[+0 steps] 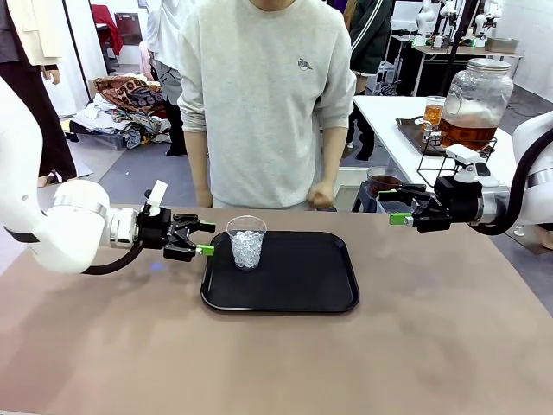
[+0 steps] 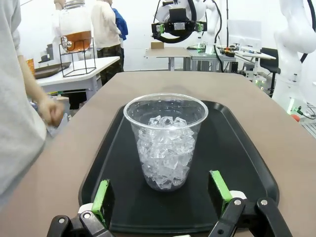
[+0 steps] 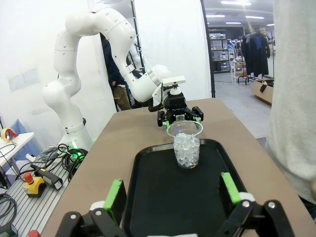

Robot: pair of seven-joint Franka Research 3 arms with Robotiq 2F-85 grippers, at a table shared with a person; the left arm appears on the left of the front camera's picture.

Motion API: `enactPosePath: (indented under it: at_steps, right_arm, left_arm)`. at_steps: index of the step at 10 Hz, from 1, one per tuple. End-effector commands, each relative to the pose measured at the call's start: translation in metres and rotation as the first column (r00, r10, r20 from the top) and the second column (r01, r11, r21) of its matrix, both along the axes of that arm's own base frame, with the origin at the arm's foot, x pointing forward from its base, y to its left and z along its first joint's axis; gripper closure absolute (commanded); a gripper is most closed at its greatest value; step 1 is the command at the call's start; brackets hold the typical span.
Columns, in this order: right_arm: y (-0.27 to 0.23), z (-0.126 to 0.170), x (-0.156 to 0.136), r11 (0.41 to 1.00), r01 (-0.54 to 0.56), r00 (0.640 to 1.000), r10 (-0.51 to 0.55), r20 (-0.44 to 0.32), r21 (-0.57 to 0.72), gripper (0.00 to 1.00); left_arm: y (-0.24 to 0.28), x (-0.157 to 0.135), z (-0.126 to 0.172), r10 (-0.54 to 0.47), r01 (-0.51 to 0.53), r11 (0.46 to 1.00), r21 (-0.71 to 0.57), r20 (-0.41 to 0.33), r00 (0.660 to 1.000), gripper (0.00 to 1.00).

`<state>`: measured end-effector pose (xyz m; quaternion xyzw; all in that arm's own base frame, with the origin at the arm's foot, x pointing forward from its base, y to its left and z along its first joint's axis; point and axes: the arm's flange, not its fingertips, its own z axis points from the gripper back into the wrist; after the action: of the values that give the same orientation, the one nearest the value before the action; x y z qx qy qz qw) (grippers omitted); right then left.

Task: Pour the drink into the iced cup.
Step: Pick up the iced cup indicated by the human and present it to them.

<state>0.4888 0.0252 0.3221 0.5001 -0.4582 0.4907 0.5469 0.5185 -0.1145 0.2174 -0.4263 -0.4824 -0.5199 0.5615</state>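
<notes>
The iced cup (image 1: 247, 243), clear plastic and full of ice cubes, stands upright at the back left of a black tray (image 1: 294, 298). My left gripper (image 1: 207, 239) is open just left of the cup, its green pads level with it and apart from it. In the left wrist view the cup (image 2: 165, 143) sits just ahead of the open fingers (image 2: 163, 195). My right gripper (image 1: 396, 206) hangs open and holds nothing, right of the tray; its wrist view shows the cup (image 3: 185, 145) far ahead. The drink (image 1: 467, 131) is amber liquid in a glass dispenser jar (image 1: 473, 86) on a side table.
A person in a grey sweatshirt (image 1: 263, 95) stands at the far edge, one hand (image 1: 322, 194) near the table. The jar rests on a black wire stand (image 1: 449, 160) on a white side table (image 1: 389, 121), beside a small glass of amber liquid (image 1: 434, 111).
</notes>
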Motion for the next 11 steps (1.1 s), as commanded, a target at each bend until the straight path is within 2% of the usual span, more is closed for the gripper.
enactPosePath:
  at_steps: [1,11]
  right_arm:
    - [0.001,0.003,0.001,1.0,-0.002,1.0,0.002,0.004,-0.003,0.0]
    - [0.001,0.003,0.001,1.0,-0.002,1.0,0.002,0.004,-0.003,0.0]
  left_arm:
    - [-0.009,0.004,-0.005,0.007,-0.005,1.0,-0.024,0.046,0.999,0.0]
    - [-0.039,0.01,-0.01,-0.028,0.029,0.999,-0.015,0.045,0.999,0.0]
